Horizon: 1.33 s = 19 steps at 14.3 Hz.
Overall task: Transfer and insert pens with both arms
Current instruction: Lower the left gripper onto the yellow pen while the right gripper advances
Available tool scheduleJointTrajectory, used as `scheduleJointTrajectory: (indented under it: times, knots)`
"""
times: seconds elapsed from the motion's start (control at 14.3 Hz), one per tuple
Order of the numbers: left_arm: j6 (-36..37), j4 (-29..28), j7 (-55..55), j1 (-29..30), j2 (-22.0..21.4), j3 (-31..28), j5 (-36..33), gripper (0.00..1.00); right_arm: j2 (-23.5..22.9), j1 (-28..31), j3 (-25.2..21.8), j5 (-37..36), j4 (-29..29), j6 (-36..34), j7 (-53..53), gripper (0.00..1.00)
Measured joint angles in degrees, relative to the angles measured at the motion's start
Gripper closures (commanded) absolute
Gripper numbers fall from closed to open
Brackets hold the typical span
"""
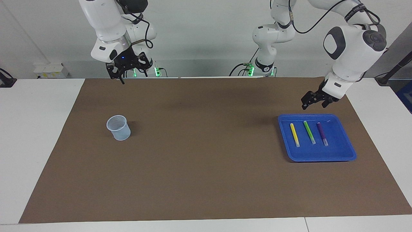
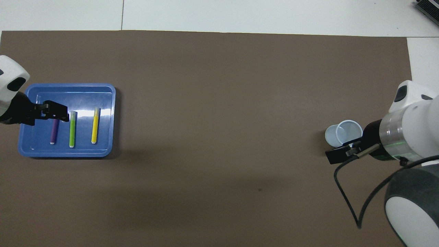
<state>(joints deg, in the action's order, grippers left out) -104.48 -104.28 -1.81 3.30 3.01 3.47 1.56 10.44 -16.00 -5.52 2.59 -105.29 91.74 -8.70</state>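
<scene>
The 3 pens (image 1: 309, 132) lie side by side, apart, in the blue tray (image 1: 338, 153), well below the left gripper (image 1: 314, 100), fingers open and empty. The right gripper (image 1: 128, 68) hangs open, well above the cup (image 1: 118, 128), probably awaiting a handover.

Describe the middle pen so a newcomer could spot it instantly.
Find the blue tray at the left arm's end of the brown mat. Three pens lie side by side in it; the light green pen lies between the yellow pen and the purple pen.
</scene>
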Motion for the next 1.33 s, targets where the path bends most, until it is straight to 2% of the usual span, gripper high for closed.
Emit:
scheduleJointTrajectory:
  times: [0.35, 0.77, 1.05, 1.33]
  knots:
    - [-9.4, -4.15, 0.46, 0.01, 3.64, -0.02, 0.0, 0.06, 0.0, 0.6, -0.46, 1.84, -0.62, 3.41, 3.94, 0.0]
    - [-14.94, -5.15, 2.3, 0.08, 8.24, -0.08, 0.0, 0.07, 0.0, 0.63, -0.47, 12.19, -1.21, 4.4, 23.6, 0.0]
    - [-18.51, -5.71, 4.41, 0.14, 11.86, -0.16, 0.0, 0.09, -0.11, -0.5, -0.28, 16.39, -5.27, 11.8, 30.82, 0.0]
    - [-19.65, -6.93, 5.0, 0.76, 13.81, -0.21, 0.0, 0.1, -0.66, -3.61, -0.16, 16.62, -8.41, 16.96, 34.17, 0.0]
